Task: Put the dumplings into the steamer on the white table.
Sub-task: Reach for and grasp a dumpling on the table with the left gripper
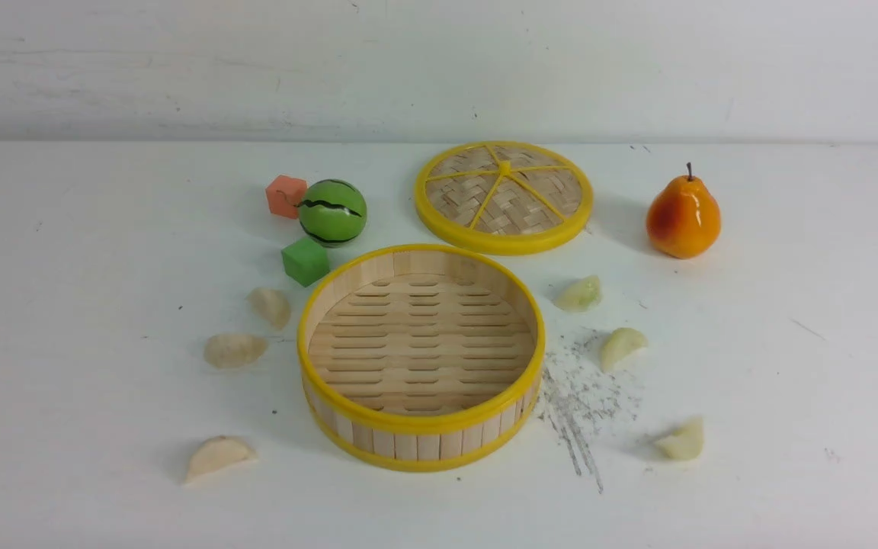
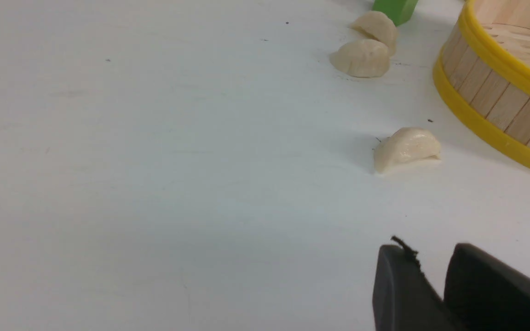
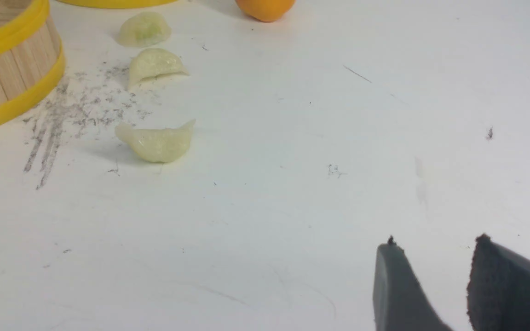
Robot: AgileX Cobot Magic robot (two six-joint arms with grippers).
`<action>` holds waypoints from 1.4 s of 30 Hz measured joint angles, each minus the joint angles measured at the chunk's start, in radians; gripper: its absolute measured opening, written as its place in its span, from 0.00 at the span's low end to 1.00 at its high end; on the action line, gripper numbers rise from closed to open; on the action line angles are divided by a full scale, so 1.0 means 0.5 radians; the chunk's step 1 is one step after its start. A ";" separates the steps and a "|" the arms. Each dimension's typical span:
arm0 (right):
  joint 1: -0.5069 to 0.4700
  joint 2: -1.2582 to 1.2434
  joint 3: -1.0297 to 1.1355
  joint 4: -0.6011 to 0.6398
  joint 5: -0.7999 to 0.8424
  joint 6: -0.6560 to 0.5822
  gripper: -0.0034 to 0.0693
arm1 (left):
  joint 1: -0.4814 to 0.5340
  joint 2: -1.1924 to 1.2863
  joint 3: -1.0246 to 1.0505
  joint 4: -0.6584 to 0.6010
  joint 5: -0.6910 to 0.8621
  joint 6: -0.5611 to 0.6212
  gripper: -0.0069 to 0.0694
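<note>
Two grippers (image 2: 428, 252) (image 3: 435, 243) — wrist views only.

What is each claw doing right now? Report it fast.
Left claw: slightly open, holding nothing.
Right claw: open, holding nothing.

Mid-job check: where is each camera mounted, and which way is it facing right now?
Front view: between the arms, facing forward across the white table at the round bamboo steamer; no arm shows.
Left wrist view: low on the left arm, facing three cream crescent dumplings; left hand tips show, parted, empty.
Right wrist view: low on the right arm, facing three greenish crescent dumplings; right hand tips show, parted, empty.
Shared: both wrist views catch the steamer's wall.
</note>
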 joint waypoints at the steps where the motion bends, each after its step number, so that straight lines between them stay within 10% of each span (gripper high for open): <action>1: 0.000 0.000 0.000 0.000 0.000 0.000 0.38 | 0.000 0.000 0.000 0.000 0.000 0.000 0.29; 33: 0.000 0.000 0.000 -0.053 0.000 -0.002 0.38 | 0.000 0.000 0.000 0.000 -0.023 0.000 0.33; 42: 0.000 0.000 0.018 -0.155 -0.668 -0.002 0.38 | 0.000 0.000 0.002 0.000 -0.737 0.000 0.34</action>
